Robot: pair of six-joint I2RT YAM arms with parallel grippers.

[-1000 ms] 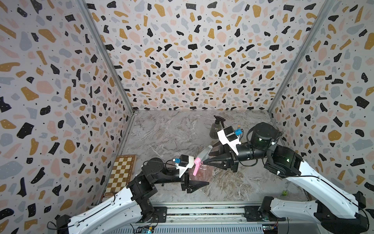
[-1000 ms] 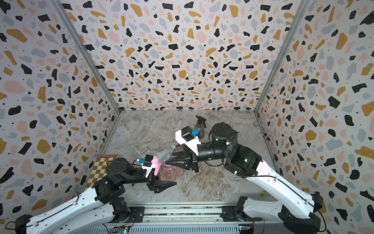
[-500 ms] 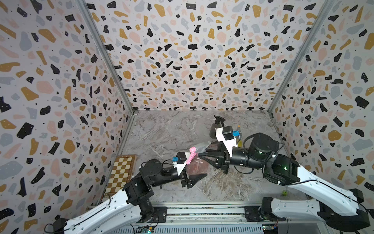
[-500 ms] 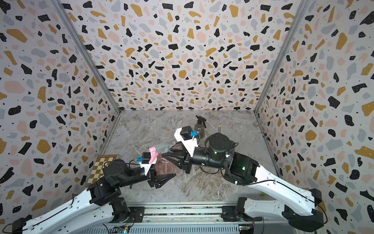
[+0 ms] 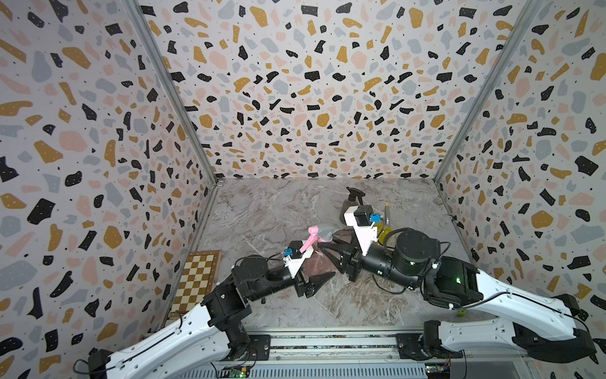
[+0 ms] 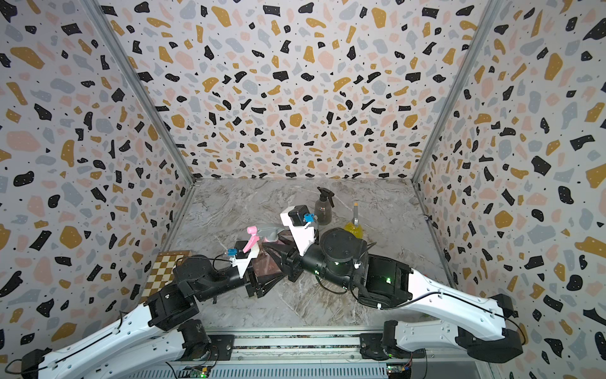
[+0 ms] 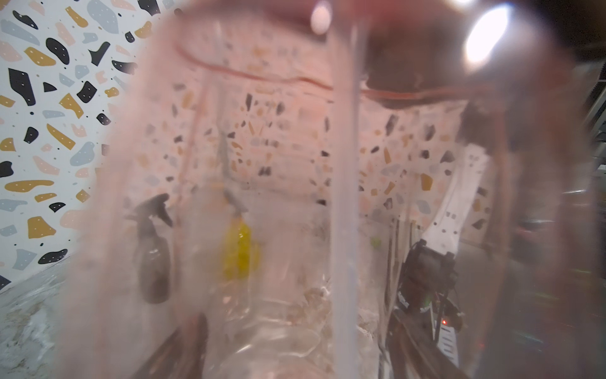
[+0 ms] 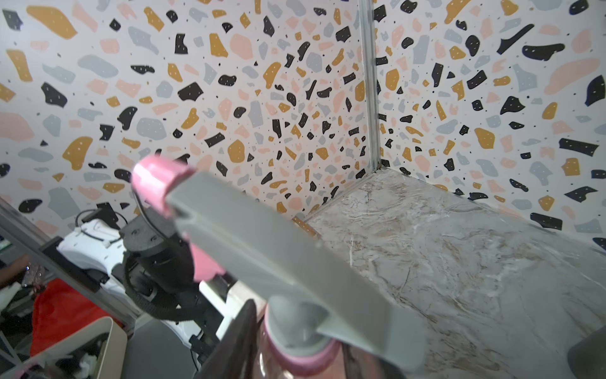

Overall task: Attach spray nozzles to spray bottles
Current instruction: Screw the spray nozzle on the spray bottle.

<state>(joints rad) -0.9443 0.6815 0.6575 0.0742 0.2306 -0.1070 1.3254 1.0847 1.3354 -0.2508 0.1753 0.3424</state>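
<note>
The pink bottle (image 5: 313, 262) (image 6: 265, 262) is upright well above the floor, with my left gripper (image 5: 314, 267) (image 6: 265, 272) shut on its body. The left wrist view looks straight through the pink bottle (image 7: 295, 164), and a dip tube (image 7: 342, 229) runs down inside it. The pink-and-grey nozzle (image 5: 319, 231) (image 6: 269, 229) (image 8: 262, 249) sits on its neck. My right gripper (image 5: 329, 246) (image 6: 277, 244) is open, its jaws either side of the pink collar (image 8: 305, 357). Behind stand the dark bottle (image 5: 351, 203) (image 6: 323, 210) with a black nozzle and the yellow bottle (image 6: 354, 229) with a grey nozzle.
A checkerboard (image 5: 196, 279) lies by the left wall. A small green object (image 5: 461, 313) sits near the right arm's base. The mounting rail (image 5: 328, 341) runs along the front edge. Patterned walls close in three sides.
The pink bottle and its nozzle have moved back a little with the left gripper. The right arm has swung lower and its jaws have widened round the collar.
</note>
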